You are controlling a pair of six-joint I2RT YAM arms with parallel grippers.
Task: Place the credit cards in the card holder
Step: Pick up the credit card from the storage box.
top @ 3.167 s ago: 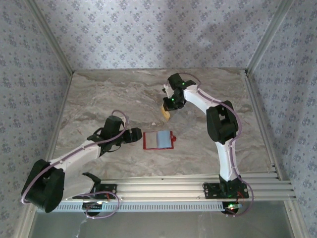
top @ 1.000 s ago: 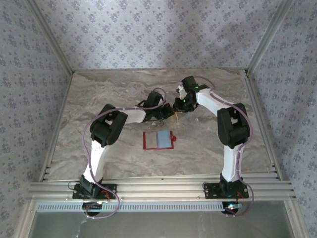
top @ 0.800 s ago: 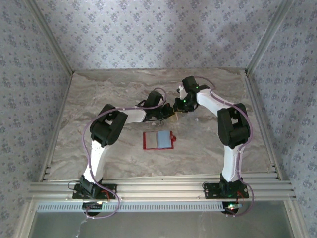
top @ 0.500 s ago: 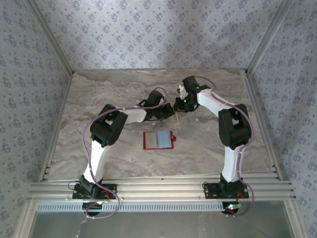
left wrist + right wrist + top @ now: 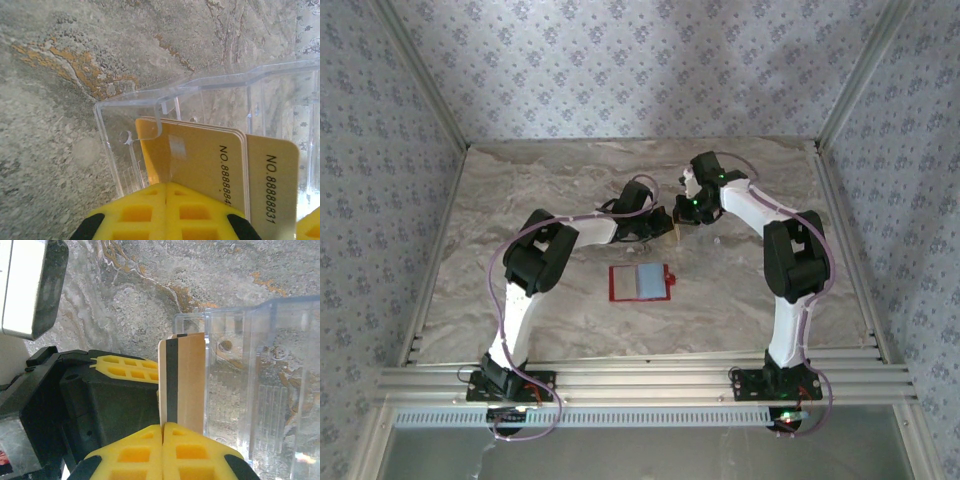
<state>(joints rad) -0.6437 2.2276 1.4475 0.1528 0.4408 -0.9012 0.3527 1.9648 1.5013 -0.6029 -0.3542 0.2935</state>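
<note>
The right hand [image 5: 163,427] is clenched on the upper edge of the tan-yellow credit cards [image 5: 187,375]. It holds them upright, probably so the left hand [image 5: 165,189] can take one. The left hand's yellow pads look pressed shut on a card's corner. The cards are thin, stiff plastic with rounded corners, printed numbers and a dark stripe on the back. Just behind them a clear plastic case [image 5: 112,150] lies on the veined, stone-patterned counter [image 5: 50,125]. Nearer the arm bases and well apart, the red card holder [image 5: 616,283] lies open and flat, with a pale grey-blue card [image 5: 647,281] on it.
</note>
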